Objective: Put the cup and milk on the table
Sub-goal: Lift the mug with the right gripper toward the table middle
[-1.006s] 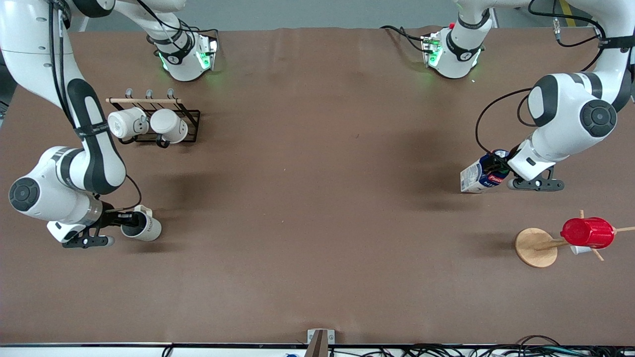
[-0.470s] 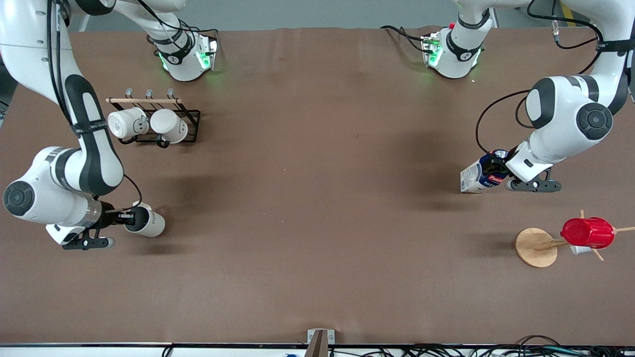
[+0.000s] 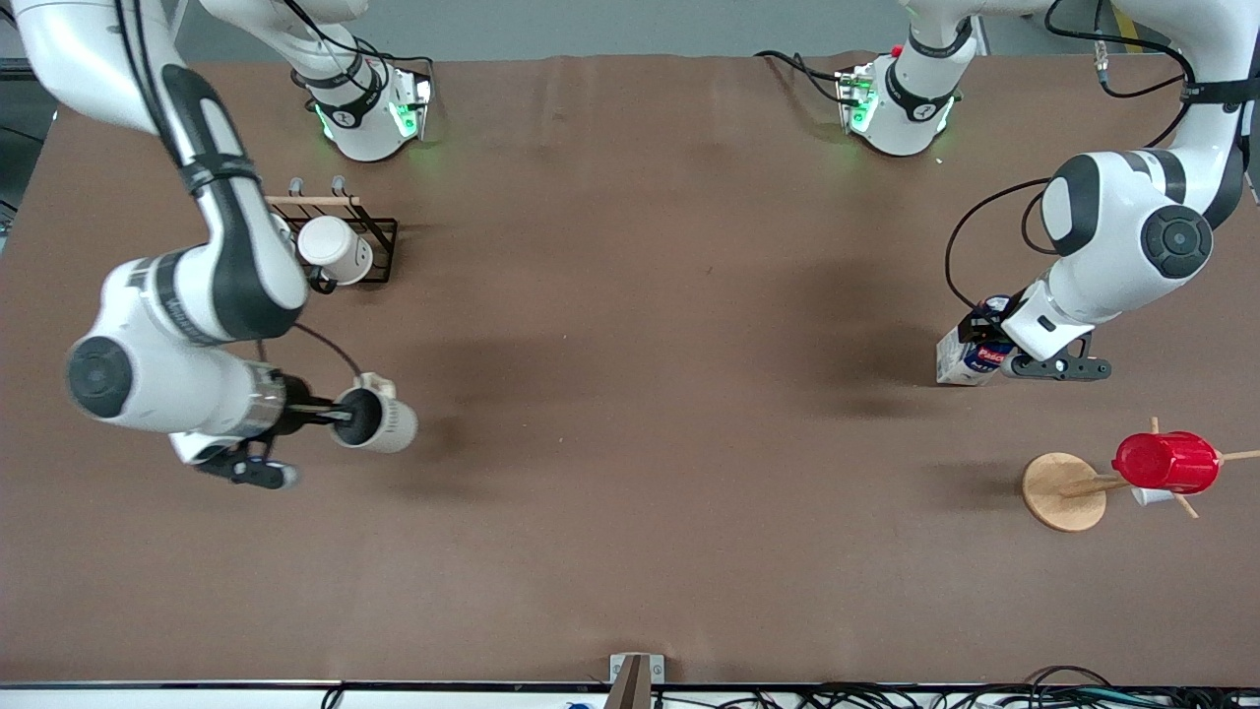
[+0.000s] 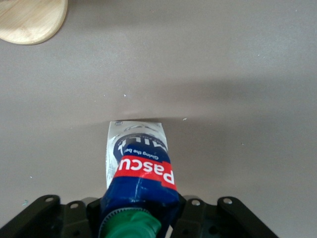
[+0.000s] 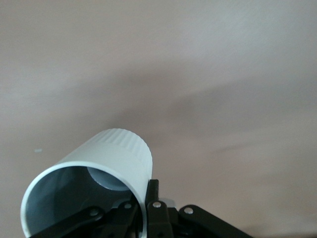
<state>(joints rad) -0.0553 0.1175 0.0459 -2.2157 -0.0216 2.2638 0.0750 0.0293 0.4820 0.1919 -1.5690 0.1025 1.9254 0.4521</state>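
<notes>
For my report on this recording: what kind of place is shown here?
Probably a robotics lab bench: two white robot arms bolted along a brown matte table, loose cables at its edge, and household props such as a black wire mug rack and a red cup on a wooden stand.

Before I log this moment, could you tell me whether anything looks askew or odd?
Nothing is spilled or damaged. The cup is roughly upright in the air, gripped at its rim by the right gripper. The milk stands on the table in the left gripper.
</notes>
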